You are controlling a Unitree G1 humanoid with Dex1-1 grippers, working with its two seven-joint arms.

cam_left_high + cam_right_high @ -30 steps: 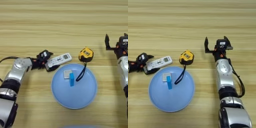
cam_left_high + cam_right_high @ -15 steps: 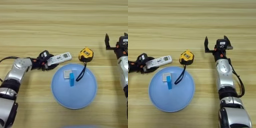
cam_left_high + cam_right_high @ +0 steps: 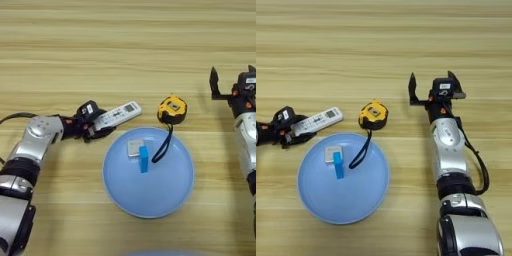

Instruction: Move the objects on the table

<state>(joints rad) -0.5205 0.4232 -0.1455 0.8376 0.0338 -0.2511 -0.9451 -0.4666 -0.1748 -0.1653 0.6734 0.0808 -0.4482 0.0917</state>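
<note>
On the table (image 3: 125,45), our left gripper (image 3: 95,125) pinches the remote's (image 3: 116,115) near end, apparently to lift it. The blue bar (image 3: 144,159) lies in the plate (image 3: 170,200); our right gripper (image 3: 435,90) rests spread, idle.

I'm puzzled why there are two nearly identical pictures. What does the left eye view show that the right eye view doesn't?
Only the left eye view shows the left arm's silver elbow and forearm. Only the right eye view shows the whole right arm and both fingers of the open right tool. Both show the left tool shut on the white remote, the tape measure, and the blue bar and grey tile on the plate.
</note>
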